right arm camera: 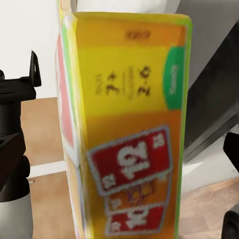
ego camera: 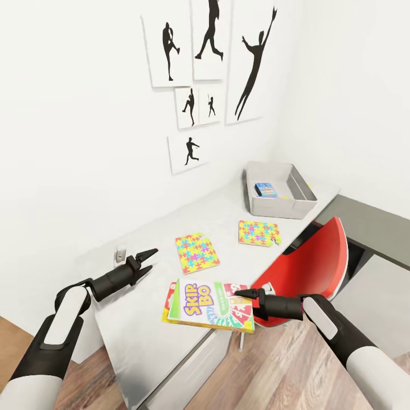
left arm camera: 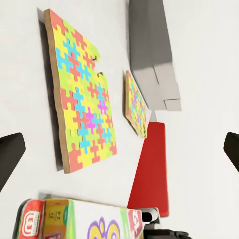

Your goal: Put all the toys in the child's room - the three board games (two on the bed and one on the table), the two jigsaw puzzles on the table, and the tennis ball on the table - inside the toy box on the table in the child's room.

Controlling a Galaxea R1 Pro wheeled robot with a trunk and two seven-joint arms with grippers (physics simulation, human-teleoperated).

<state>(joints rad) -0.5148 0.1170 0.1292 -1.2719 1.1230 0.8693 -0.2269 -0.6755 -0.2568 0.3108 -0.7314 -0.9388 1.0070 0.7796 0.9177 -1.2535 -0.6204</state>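
Head view: the right gripper [ego camera: 239,293] is open around the right end of the Skip-Bo box [ego camera: 208,304], presumably for carrying to the toy box [ego camera: 279,191] well beyond its fingertips. The left gripper [ego camera: 149,259] hangs wide open, empty, beside the box.

We see white walls [ego camera: 74,114] meeting at a corner, one hung with a cluster of black baseball-player silhouette prints [ego camera: 210,74]. Below lies a wood-plank floor [ego camera: 273,370]. A red chair [ego camera: 310,267] sits tucked against the desk, and a white wall socket [ego camera: 121,254] shows low down.
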